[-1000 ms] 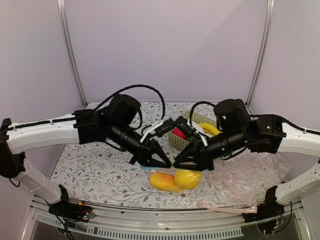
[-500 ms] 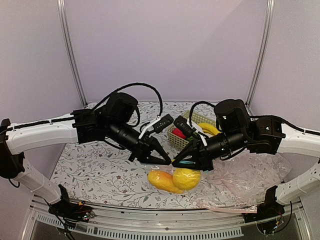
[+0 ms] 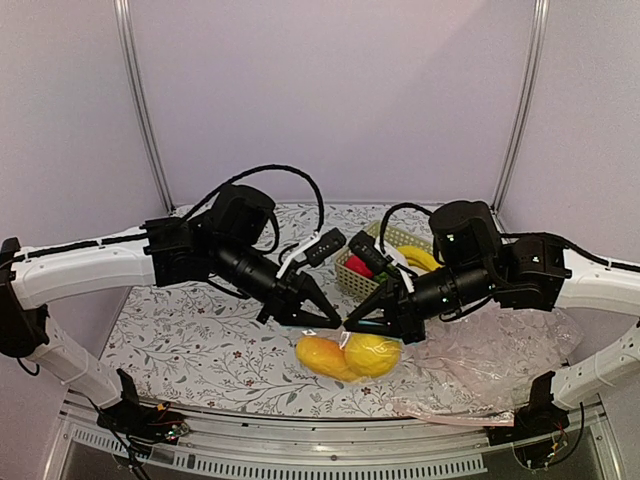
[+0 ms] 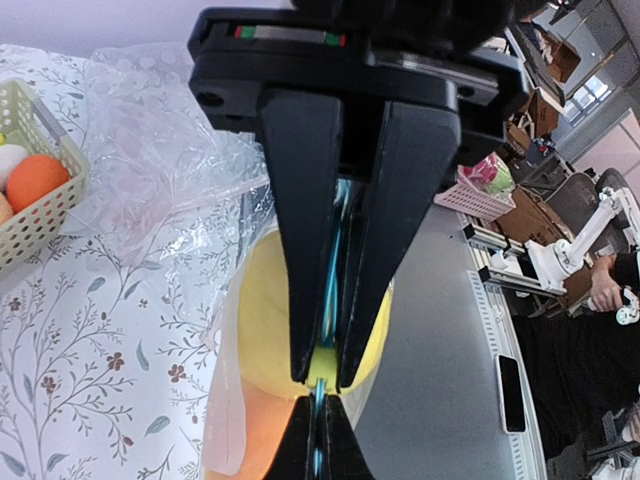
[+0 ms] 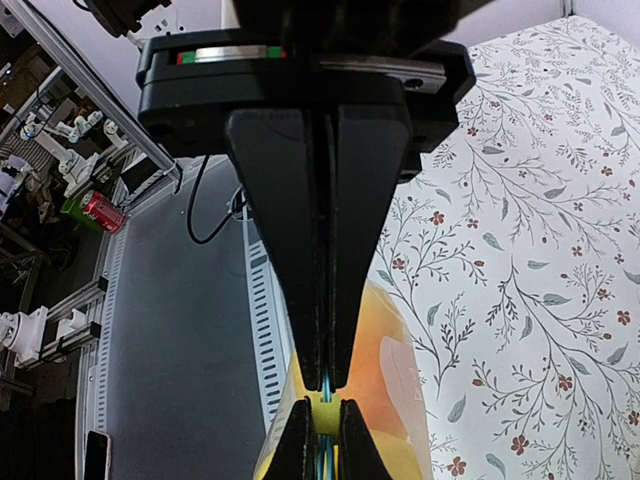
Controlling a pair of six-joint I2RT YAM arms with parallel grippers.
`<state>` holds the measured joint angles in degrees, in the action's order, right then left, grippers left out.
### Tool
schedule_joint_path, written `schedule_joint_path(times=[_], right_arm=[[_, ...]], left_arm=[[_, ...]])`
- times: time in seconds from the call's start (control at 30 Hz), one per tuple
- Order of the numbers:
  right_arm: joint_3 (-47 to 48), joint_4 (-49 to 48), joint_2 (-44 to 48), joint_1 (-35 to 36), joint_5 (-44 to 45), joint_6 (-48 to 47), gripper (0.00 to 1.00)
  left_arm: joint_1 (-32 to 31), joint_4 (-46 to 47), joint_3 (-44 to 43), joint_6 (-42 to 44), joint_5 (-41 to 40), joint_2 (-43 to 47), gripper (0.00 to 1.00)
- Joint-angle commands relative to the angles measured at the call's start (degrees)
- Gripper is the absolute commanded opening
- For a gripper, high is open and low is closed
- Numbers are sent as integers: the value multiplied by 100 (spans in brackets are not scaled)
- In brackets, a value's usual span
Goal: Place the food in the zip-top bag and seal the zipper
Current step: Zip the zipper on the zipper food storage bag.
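Observation:
The zip-top bag hangs from my grippers near the table's front edge. It holds the food: a rounded yellow fruit and a longer orange-yellow fruit. Both grippers meet tip to tip at the bag's top edge. My left gripper is shut on the light blue zipper, with the orange-yellow fruit beneath it. My right gripper is also shut on the zipper, directly facing the left one. The orange-yellow fruit shows through the clear plastic.
A pale yellow basket with red and other fruits stands behind the grippers. A large crumpled pinkish clear plastic sheet covers the table's right front. The metal rail runs along the near edge.
My right gripper has closed its jaws onto the zipper. The left gripper stayed shut and drew back and up slightly; the bag shifted a little with it.

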<state>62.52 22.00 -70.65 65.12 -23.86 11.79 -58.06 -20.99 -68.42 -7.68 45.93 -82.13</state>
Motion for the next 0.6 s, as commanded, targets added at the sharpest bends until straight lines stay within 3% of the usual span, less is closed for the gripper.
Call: schedule_joint_path(times=[0.0,0.57], right_arm=[[-113,369,289,45,277,-51,0],[-111,734,504,31,598,-73,0]], left_arm=[[267,-710,53,513,-365,241,0],[602,-1383,156,1006,-839,414,0]])
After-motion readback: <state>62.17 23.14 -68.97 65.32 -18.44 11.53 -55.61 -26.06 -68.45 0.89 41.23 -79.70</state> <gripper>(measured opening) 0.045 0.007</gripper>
